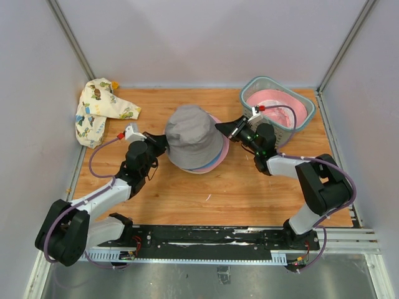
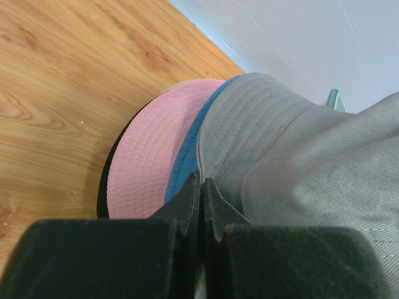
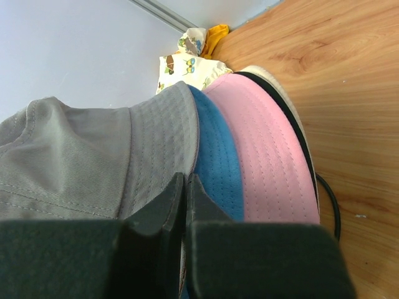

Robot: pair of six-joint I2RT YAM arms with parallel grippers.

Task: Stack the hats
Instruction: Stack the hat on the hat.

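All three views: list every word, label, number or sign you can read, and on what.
No text can be read.
The cream patterned hat carries only small printed pictures.
The grey hat shows only plain stitching.
Any marking on the black base rail is too small to read.

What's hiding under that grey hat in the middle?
Under the grey hat, brims of a blue hat, a pink hat and a black edge peek out. Their crowns are covered.
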